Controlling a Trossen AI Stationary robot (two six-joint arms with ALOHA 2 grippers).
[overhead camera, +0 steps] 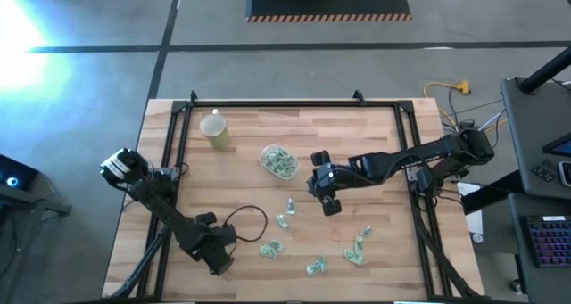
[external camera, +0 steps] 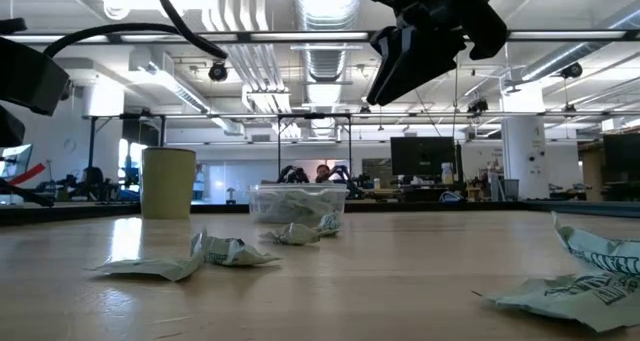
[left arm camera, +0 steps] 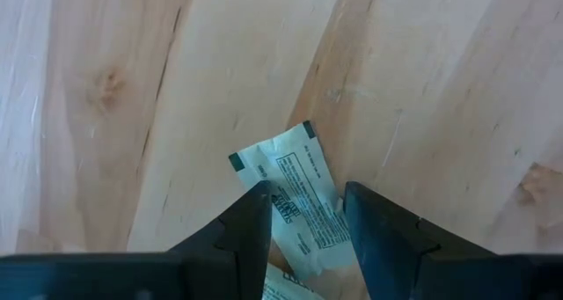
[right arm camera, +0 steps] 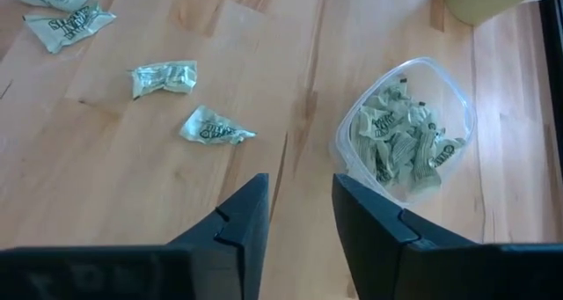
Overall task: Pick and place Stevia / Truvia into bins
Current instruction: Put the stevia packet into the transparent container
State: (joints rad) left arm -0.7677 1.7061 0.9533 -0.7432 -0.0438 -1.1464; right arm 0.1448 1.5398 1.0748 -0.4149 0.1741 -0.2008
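Several pale green-and-white Stevia sachets lie flat and scattered on the near half of the wooden table. More of them fill the clear plastic bin, which stands near the table's middle. My left gripper points straight down at the near left, open. Its fingers stand on either side of one flat sachet, which runs under them. My right gripper hangs open and empty above the table, just right of the bin. My left gripper comes at the sachet from above, with a finger on each side of its middle. I cannot tell whether the fingertips touch the paper. The sachet lies flat on the table.
A pale yellow cup stands at the far left, beyond the bin. A black frame runs along the table's far edge and sides. Two loose sachets lie on bare wood left of the bin in the right wrist view.
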